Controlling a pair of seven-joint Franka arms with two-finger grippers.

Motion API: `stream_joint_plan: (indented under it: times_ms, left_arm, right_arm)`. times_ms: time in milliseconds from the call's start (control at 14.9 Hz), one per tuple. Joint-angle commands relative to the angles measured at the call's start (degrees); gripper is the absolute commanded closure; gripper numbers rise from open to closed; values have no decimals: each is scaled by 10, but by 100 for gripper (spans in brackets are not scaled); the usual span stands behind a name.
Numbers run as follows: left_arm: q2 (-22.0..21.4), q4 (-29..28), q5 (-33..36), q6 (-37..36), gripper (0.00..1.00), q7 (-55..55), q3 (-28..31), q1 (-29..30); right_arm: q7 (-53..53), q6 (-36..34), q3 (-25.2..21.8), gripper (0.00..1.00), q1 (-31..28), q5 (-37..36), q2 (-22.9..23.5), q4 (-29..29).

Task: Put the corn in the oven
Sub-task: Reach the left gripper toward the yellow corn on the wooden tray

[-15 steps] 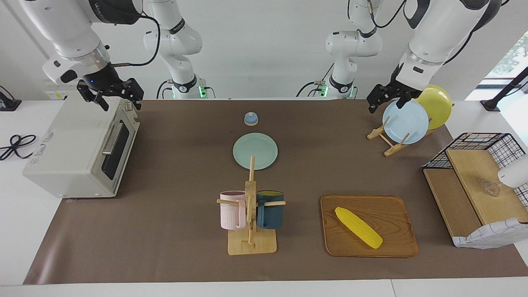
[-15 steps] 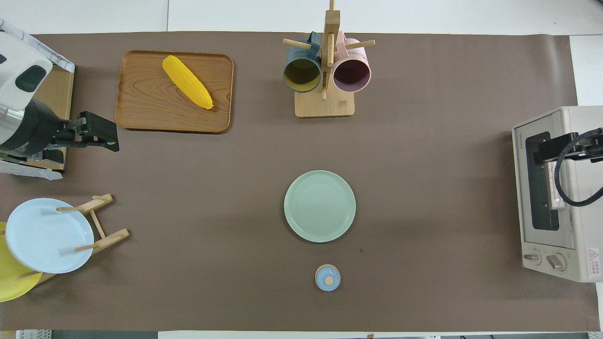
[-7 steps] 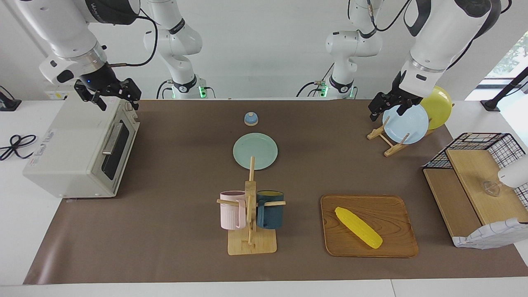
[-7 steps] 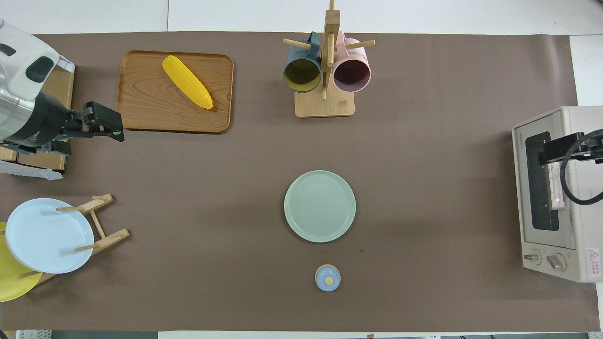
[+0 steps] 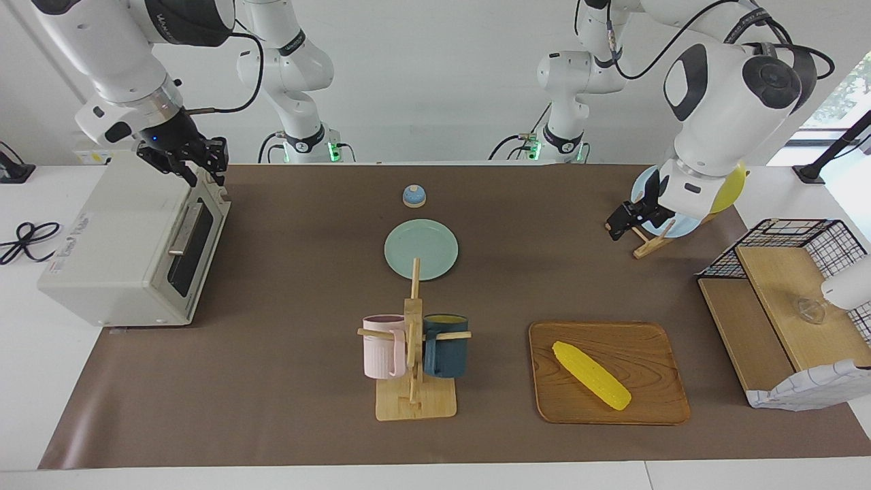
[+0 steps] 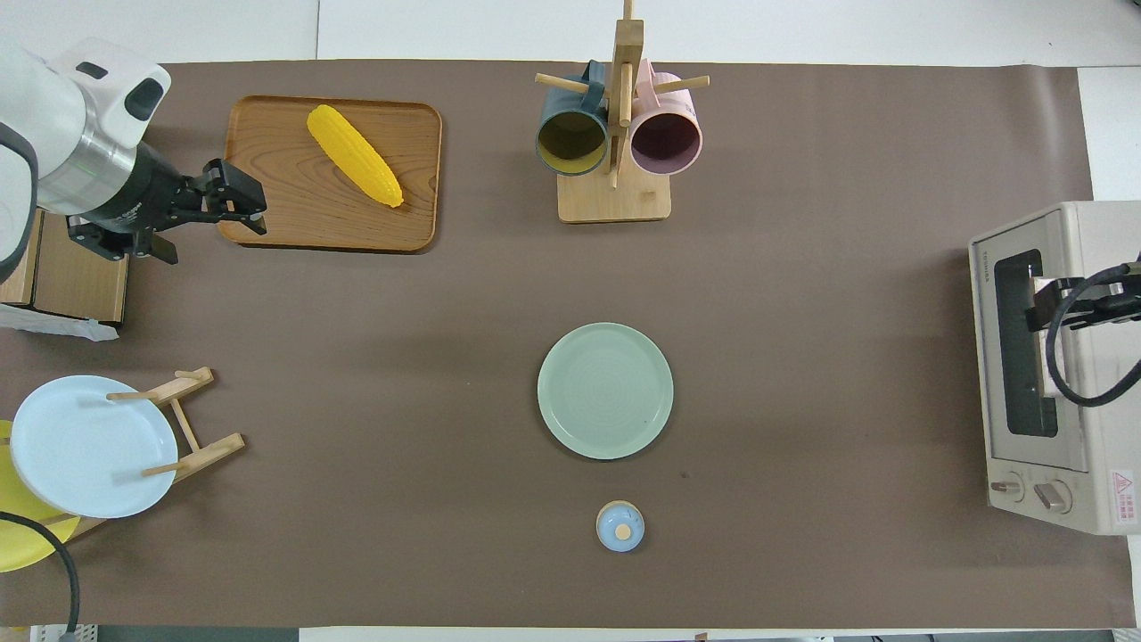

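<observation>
The yellow corn (image 5: 590, 375) lies slantwise on a wooden tray (image 5: 646, 350); both also show in the overhead view, the corn (image 6: 354, 154) on the tray (image 6: 294, 209). The off-white oven (image 5: 116, 238) stands at the right arm's end of the table with its dark glass door shut; it also shows in the overhead view (image 6: 1101, 464). My left gripper (image 5: 622, 226) is open and empty in the air, over the tray's edge toward the left arm's end in the overhead view (image 6: 239, 189). My right gripper (image 5: 197, 162) is half closed and empty over the oven's top front edge, also in the overhead view (image 6: 1056, 305).
A mug rack (image 5: 412, 381) with a pink and a dark blue mug stands beside the tray. A green plate (image 5: 420, 249) and a small blue knobbed lid (image 5: 414, 196) lie mid-table. A plate rack (image 6: 187, 428) holds blue and yellow plates. A wire basket (image 5: 789, 272) with wooden boards stands at the left arm's end.
My left gripper has come down and moved toward the tray. My right gripper has turned and shifted slightly over the oven's top edge. The corn has not moved.
</observation>
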Motion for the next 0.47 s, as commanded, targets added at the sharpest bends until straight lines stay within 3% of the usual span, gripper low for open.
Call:
stream_joint_plan:
  times_ms: [0,403]
  left_arm:
    - [42,40,-2,14,0,-46,-2,3]
    - [134,94,-2,98,0,-195,19,-2]
  right_arm:
    - [-13,-5,5,100,-6,-11,-18,-23]
    - [66,50,4,100,-11,-41,-28,-68]
